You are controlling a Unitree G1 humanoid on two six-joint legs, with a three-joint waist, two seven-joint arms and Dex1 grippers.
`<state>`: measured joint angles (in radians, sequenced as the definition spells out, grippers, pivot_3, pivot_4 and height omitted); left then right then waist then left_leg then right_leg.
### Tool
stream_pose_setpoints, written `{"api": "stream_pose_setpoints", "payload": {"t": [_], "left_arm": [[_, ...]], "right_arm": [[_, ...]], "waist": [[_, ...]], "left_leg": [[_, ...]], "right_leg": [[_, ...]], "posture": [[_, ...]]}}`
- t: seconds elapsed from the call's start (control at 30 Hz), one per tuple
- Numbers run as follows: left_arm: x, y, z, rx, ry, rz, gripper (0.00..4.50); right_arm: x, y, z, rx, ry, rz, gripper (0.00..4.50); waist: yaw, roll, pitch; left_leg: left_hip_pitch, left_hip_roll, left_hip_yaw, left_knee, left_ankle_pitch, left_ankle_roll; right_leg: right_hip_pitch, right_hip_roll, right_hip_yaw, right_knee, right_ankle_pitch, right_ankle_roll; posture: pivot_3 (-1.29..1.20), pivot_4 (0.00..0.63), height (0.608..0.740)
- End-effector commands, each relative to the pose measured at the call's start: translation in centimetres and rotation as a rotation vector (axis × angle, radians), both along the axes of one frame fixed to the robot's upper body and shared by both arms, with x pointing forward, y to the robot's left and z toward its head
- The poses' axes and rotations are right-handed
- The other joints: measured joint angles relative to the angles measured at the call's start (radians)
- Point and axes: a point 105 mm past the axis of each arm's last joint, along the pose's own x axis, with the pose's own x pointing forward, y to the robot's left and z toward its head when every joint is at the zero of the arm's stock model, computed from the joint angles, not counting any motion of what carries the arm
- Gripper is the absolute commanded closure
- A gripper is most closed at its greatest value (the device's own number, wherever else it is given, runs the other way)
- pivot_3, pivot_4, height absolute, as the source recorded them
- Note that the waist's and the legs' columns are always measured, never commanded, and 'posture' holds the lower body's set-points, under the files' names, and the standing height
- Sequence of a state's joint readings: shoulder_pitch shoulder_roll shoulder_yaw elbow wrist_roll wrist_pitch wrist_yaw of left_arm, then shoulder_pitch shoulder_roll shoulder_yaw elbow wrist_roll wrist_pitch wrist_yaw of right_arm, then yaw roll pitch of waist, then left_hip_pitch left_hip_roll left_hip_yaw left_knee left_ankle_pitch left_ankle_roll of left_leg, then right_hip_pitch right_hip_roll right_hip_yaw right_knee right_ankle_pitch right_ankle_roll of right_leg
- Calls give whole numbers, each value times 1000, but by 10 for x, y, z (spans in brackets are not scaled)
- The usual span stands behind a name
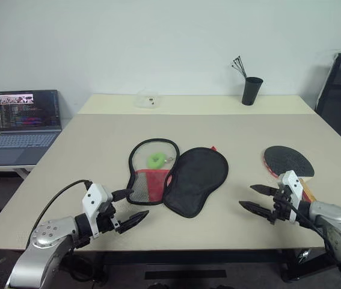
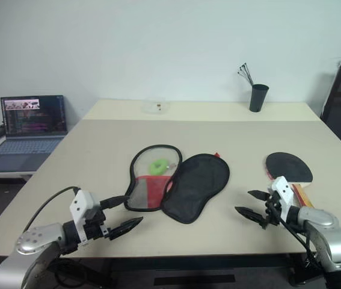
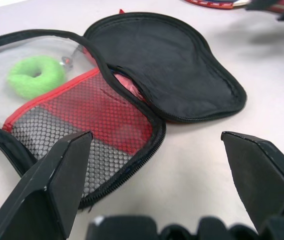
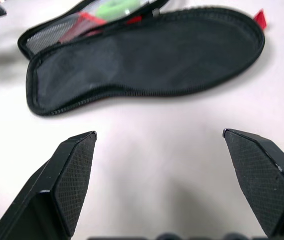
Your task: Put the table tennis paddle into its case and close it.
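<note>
- Far left, off the main table, there's a laptop (image 1: 24, 123) with its screen lit, sitting on a lower side surface.
- Left gripper (image 1: 128, 208) hovers over the near-left part of the table (image 1: 86, 156), jaws spread wide, nothing in them. It's pointing toward the case and stops just short of it.
- The case (image 1: 179, 177) lies unzipped and flopped open in the middle of the table. The left half shows a clear window, red panel and mesh pocket; the right half is the plain black flap lying flat.
- A little green ring (image 1: 156, 160) sits inside the left half, behind the clear part.
- Back edge of the table: a black cup (image 1: 252, 91) with thin sticks poking out.
- The table tennis paddle (image 1: 287, 161) lies black face up on the right side of the table, well apart from the case.
- Right gripper (image 1: 259, 199) hangs just in front of the paddle's handle, jaws wide open and empty, aimed toward the case.
</note>
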<state>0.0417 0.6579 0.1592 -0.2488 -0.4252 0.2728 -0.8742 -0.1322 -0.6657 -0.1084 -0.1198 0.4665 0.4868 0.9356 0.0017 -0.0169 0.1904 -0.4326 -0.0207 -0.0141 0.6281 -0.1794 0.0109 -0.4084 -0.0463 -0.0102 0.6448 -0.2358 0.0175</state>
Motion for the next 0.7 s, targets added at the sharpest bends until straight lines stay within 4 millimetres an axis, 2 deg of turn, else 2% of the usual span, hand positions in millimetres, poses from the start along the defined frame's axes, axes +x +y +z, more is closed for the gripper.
{"api": "stream_pose_setpoints", "payload": {"t": [0.03, 0.13, 0.3, 0.4, 0.53, 0.7], "left_arm": [[1, -9, 13, -6, -53, -14, 0], [8, -18, 15, -15, -73, -34, 0], [12, -36, 27, -77, -64, -119, 0], [21, -41, 37, -73, -91, -147, 0], [23, -37, 54, -94, -97, -184, 0], [24, -33, 58, -58, -54, -230, 0]], "right_arm": [[-4, 0, 17, -20, -43, 21, 52], [0, -1, 21, -16, -57, -1, 52], [-3, 11, 41, -5, -96, 14, 52], [-1, 16, 53, 55, -93, -36, 52], [3, 34, 48, 95, -16, -69, 52], [18, 47, 40, 160, 86, -155, 52]], "waist": [[-1, 0, 0], [0, 0, 0], [1, 0, 0], [2, 0, 0], [-1, -1, 0], [-3, -1, 0]], "left_leg": [[0, 0, 0, 0, 0, 0], [0, 0, 0, 1, 0, 0], [0, 0, 0, 0, 0, 0], [0, 0, 0, 0, 0, 0], [0, 0, 0, 1, 0, 0], [0, 0, 0, 0, 0, 0]], "right_leg": [[0, 0, 0, 0, 0, 0], [1, 0, 0, 0, 0, 0], [1, 0, -1, 0, 0, 0], [1, 0, -1, 0, 0, 0], [1, 0, -2, 1, 0, 0], [1, 1, -1, 1, 0, 0]], "posture": [[0, 150, 740], [0, 150, 740], [0, 150, 740], [0, 150, 740], [0, 150, 740], [0, 150, 740]]}}
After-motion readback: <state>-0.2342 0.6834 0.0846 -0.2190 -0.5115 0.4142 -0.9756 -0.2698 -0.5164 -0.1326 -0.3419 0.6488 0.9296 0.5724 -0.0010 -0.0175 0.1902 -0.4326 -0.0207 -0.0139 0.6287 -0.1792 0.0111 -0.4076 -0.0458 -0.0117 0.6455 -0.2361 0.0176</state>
